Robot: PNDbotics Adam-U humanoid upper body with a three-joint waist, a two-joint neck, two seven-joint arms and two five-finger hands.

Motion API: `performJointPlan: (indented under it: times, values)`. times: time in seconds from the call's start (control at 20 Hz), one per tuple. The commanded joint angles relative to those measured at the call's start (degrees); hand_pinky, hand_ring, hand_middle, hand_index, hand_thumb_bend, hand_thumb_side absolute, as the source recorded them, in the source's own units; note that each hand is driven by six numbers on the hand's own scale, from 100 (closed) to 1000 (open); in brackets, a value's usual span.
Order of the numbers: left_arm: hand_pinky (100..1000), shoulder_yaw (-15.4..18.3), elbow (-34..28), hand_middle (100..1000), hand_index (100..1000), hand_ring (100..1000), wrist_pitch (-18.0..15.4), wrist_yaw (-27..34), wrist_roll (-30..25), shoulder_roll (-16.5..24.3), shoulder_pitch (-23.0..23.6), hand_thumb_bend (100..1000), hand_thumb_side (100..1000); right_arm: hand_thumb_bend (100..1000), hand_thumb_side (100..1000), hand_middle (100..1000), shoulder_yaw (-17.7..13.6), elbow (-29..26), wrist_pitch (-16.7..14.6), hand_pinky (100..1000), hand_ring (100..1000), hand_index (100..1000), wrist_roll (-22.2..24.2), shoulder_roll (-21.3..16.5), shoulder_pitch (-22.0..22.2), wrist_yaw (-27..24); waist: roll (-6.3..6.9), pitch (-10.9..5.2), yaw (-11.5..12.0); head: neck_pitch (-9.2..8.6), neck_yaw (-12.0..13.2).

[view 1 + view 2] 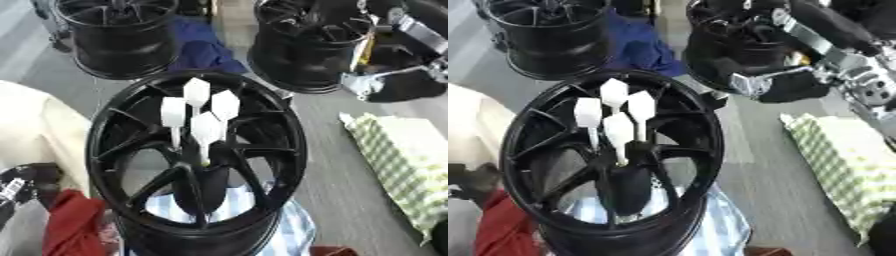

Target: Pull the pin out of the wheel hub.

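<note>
Near wheel hub [197, 160] stands centre-near on the floor [337, 170], black, spokes up toward me, sitting on a blue-and-white striped cloth [293, 230]. Four white pins [199, 112] stand clustered at its centre, flat pale heads up, thin shafts running down into the hub middle; all four look seated, none lifted or lying loose, so I judge the pull not yet begun and the whole task left. My right hand [785, 85] is at the far right, beside the far right wheel [306, 45], well apart from the pins; it shows as black and silver parts and I cannot tell whether its fingers are spread or curled. My left hand shows in neither view, though dark shapes sit at the near-left edge that I cannot identify. A second far wheel [114, 35] stands at far left, dark blue cloth [206, 47] between the two. Red cloth [74, 225] near left, green checked cloth [398, 165] right. View differences: the right eye view shows much more of the right arm, its silver links and the hand reaching in over the far right wheel; the left eye view cuts most of that off but shows the hub rim's right side clear of the frame edge.
</note>
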Motion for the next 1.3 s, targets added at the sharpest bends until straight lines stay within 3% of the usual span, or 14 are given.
performJointPlan:
  times: [0.05, 0.3, 0.5, 0.85, 1.3]
  values:
    - [655, -0.3, -0.9, 691, 794, 784, -0.3, 0.5, -0.4, 0.6, -0.9, 100, 709, 188, 380, 843, 3.9, 4.2, 1.5, 787, 835, 941, 2.9, 3.5, -4.2, 0.8, 0.40, -0.53, 0.3, -0.10, -0.9]
    - [656, -0.3, -0.6, 692, 795, 785, -0.9, 0.7, -0.6, 0.7, -1.4, 100, 709, 207, 343, 850, 6.8, 12.1, 5.2, 787, 846, 940, 7.8, 11.4, -12.2, 0.9, 0.77, 0.14, 1.3, -0.10, -2.0]
    - [656, -0.2, -0.4, 693, 796, 785, -1.1, 0.8, -0.6, 0.6, -1.7, 100, 710, 253, 315, 868, 8.1, 18.6, 6.0, 798, 867, 943, 11.8, 17.3, -17.3, 2.1, 0.89, 0.47, 1.4, -0.10, -2.1]
    - [658, -0.3, -0.4, 695, 799, 788, -1.1, 0.6, -1.2, 0.3, -1.8, 100, 712, 239, 324, 872, 7.1, 28.9, 0.8, 808, 877, 943, 18.2, 20.7, -18.3, 7.6, 1.01, 0.45, 2.0, -0.10, -2.5]
    - [659, -0.1, -0.4, 697, 801, 789, -1.0, 0.4, -1.5, 0.1, -1.5, 100, 715, 229, 311, 865, -1.1, 42.0, -6.5, 804, 875, 943, 26.8, 22.2, -19.3, 12.4, 1.08, 0.32, 1.9, -0.10, -2.5]
